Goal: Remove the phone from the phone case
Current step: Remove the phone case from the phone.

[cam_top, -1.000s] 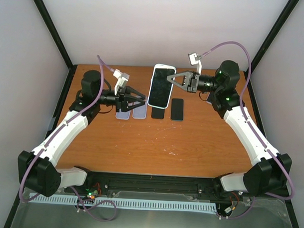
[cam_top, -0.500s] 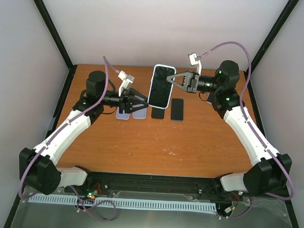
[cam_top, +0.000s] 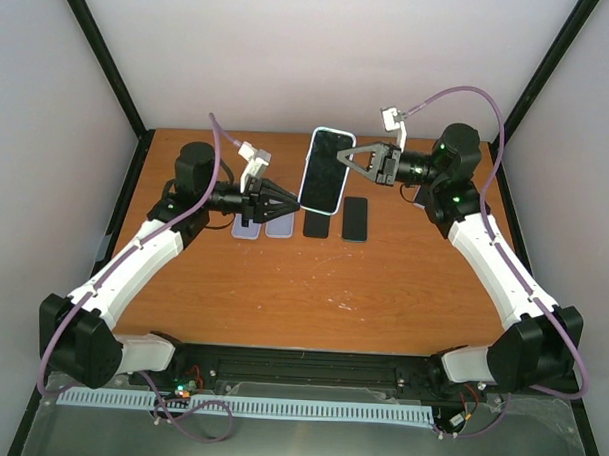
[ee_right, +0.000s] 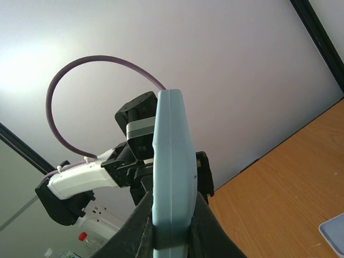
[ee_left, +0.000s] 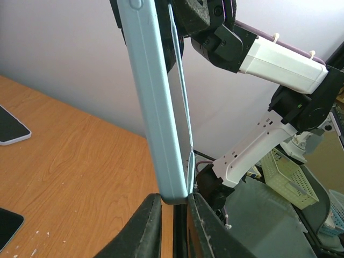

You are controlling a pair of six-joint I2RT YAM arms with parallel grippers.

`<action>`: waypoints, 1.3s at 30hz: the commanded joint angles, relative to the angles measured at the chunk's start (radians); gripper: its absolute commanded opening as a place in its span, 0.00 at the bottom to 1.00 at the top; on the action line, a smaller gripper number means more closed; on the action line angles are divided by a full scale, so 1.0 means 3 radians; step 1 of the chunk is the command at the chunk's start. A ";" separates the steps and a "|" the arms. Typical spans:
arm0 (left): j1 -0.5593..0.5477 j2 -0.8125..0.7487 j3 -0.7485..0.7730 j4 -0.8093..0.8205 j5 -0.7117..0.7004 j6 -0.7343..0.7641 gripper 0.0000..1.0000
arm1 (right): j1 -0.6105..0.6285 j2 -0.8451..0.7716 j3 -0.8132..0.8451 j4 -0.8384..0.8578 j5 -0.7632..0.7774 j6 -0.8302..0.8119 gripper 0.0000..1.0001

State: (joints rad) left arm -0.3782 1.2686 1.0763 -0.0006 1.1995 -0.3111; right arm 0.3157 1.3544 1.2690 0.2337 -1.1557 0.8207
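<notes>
Currently my right tool [cam_top: 344,159] is clamped on the pale blue rubbery phone case [ee_right: 171,161], holding it raised above the brown wooden worktop [cam_top: 312,288]. The black-screened phone [cam_top: 326,169] sits inside the case. My left tool [cam_top: 289,198] pinches the case's lower end, fingertips [ee_left: 149,217] pressed against both faces

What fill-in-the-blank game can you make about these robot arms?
The left gripper and right gripper both pinch a light ____ phone case.
On the table, ____ flat things lie in a row.
The arms' cables are ____.
Missing words: blue, four, purple.
</notes>
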 commanded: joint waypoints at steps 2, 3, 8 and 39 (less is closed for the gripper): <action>0.0007 0.0096 0.0097 -0.0017 -0.0288 0.0038 0.14 | 0.0039 -0.0199 -0.0032 0.0416 -0.0166 0.0290 0.03; 0.0012 0.0103 0.0090 -0.0013 -0.0294 0.0029 0.14 | 0.0042 -0.0206 -0.0036 0.0440 -0.0169 0.0312 0.03; 0.0021 0.0128 0.0042 -0.0001 -0.0372 0.0021 0.11 | 0.0039 -0.0214 -0.0064 0.0643 -0.0202 0.0485 0.03; 0.0079 0.0224 0.0249 0.0242 -0.0431 -0.0340 0.25 | 0.0353 -0.0176 -0.0321 0.0757 -0.0386 0.0442 0.03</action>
State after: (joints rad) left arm -0.3557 1.3090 1.0893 0.0231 1.1683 -0.3927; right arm 0.3336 1.3441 1.1744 0.4751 -1.1130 0.9478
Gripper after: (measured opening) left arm 0.239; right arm 0.127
